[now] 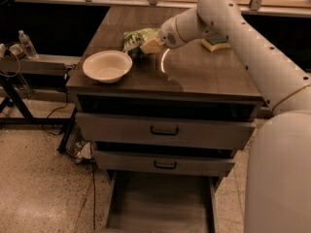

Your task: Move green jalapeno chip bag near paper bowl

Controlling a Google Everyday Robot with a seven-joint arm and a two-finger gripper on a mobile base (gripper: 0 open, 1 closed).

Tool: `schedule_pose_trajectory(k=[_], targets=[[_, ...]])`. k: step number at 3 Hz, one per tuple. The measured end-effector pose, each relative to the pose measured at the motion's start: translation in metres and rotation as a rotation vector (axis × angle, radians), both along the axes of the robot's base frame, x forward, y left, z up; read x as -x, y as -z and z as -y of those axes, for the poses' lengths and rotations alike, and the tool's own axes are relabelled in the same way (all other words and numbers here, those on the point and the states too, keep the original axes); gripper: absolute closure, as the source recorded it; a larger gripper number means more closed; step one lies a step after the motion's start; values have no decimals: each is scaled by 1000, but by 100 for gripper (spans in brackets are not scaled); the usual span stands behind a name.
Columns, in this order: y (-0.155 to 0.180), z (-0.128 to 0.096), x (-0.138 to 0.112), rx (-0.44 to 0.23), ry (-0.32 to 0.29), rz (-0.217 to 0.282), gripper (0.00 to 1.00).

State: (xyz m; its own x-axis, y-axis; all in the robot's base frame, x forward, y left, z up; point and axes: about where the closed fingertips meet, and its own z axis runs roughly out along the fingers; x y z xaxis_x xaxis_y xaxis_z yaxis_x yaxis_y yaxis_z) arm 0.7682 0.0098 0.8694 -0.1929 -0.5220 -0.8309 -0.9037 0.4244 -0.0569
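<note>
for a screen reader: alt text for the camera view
A white robot arm's gripper is at a crinkly green chip bag on a dark wooden cabinet top, beside a round cream-white paper bowl.

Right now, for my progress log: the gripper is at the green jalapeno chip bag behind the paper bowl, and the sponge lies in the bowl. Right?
Not quite: the sponge lies on the cabinet top beyond the arm, not in the paper bowl, as the camera view shows. The gripper is at the green jalapeno chip bag behind the bowl.
</note>
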Motion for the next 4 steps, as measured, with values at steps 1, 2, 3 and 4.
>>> schedule_pose_trajectory(k=[1,2,3,4], targets=[[0,2,-4,9,7,-1,11],[2,-1,-4,9,3,-3,0],[-1,8,-10,-8,46,11,0],[-31,45,-16,-31,157,96,0]])
